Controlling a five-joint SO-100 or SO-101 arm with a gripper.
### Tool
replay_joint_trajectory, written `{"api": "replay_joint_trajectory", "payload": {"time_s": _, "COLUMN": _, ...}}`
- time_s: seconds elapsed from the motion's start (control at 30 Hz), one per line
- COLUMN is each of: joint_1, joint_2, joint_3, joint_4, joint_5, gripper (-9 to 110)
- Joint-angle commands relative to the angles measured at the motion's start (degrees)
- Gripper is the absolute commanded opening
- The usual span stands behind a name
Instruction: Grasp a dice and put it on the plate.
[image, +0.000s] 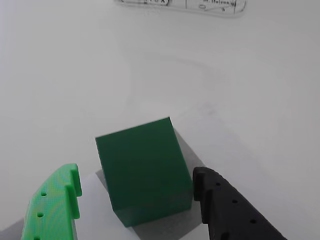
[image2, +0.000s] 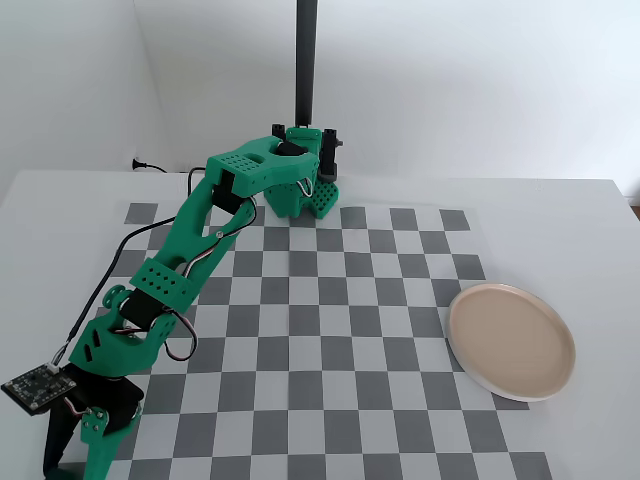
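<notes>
In the wrist view the dice (image: 142, 167), a plain dark green cube, rests on a pale surface between my gripper's (image: 137, 177) two fingers. The bright green finger (image: 57, 205) stands a clear gap away on its left. The black finger (image: 225, 205) is right at its right side, touching or nearly so. The gripper is open around the dice. In the fixed view the gripper (image2: 302, 205) is at the near left corner of the checkerboard and hides the dice. The pale beige-pink plate (image2: 510, 340) lies on the board's right side, with nothing on it.
The checkerboard mat (image2: 330, 330) covers the table. A dark upright pole (image2: 305, 60) stands just behind the arm's base. A cable (image2: 150, 167) runs along the back left. A small circuit board (image2: 35, 388) sticks out by the arm's wrist. A printed sheet (image: 200, 5) lies ahead in the wrist view.
</notes>
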Motion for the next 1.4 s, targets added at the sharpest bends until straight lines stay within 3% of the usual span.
{"api": "replay_joint_trajectory", "payload": {"time_s": 0.0, "joint_1": -0.09, "joint_2": 1.76, "joint_3": -6.33, "joint_4": 0.18, "joint_5": 0.0, "gripper": 19}}
{"api": "replay_joint_trajectory", "payload": {"time_s": 1.37, "joint_1": -0.62, "joint_2": -4.75, "joint_3": -13.71, "joint_4": 2.55, "joint_5": -1.05, "gripper": 14}}
